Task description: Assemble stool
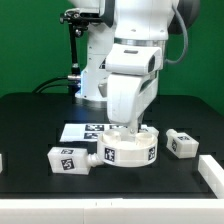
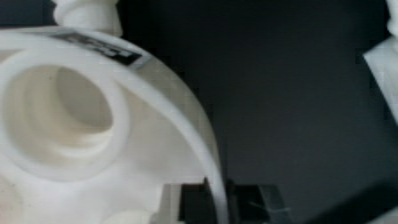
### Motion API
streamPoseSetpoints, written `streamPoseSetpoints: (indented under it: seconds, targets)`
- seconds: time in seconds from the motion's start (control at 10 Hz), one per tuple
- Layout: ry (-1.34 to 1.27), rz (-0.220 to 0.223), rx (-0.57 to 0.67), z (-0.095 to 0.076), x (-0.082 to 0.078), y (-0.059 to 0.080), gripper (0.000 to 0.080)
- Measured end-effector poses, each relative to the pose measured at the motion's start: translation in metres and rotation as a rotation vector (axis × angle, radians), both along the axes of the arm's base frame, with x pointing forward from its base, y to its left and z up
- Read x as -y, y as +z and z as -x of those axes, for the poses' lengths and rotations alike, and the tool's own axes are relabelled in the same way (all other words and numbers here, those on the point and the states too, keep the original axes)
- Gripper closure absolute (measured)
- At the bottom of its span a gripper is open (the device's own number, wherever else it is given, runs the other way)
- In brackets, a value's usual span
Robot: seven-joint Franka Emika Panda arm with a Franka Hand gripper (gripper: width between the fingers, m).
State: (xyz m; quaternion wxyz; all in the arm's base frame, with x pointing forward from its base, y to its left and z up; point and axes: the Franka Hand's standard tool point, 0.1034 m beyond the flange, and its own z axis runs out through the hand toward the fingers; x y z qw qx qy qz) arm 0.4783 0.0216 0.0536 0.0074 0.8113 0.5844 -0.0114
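The round white stool seat [image 1: 132, 150] is held above the black table with tags on its side wall. My gripper [image 1: 133, 133] reaches straight down onto it. In the wrist view the seat [image 2: 80, 110] shows as a hollow disc, and its thin rim wall runs between my two fingers [image 2: 185, 205]. My gripper [image 2: 217, 206] is shut on that rim. One white leg [image 1: 68, 159] lies just off the seat on the exterior view's left, its peg end toward the seat. Another leg [image 1: 182, 143] lies on the right. Leg parts also show in the wrist view [image 2: 89, 12] [image 2: 382, 60].
The marker board [image 1: 85, 130] lies flat just behind the seat. A white rail [image 1: 210, 176] runs along the table's front right edge. The robot base [image 1: 95, 60] and a black stand [image 1: 72, 50] are at the back.
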Motion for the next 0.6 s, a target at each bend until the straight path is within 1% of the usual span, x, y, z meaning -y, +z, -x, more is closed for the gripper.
streamPoseSetpoints:
  seconds: [0.3,0.4,0.5,0.6]
  targets:
    - [-0.008,0.0,-0.01,0.0,-0.001,-0.001,0.0774]
    - [0.023,0.001,-0.009,-0.007,-0.013,-0.003,0.0774]
    - [0.054,-0.008,-0.004,-0.03,-0.036,-0.003,0.0774]
    - [0.071,-0.02,0.01,-0.059,-0.06,-0.009,0.0774]
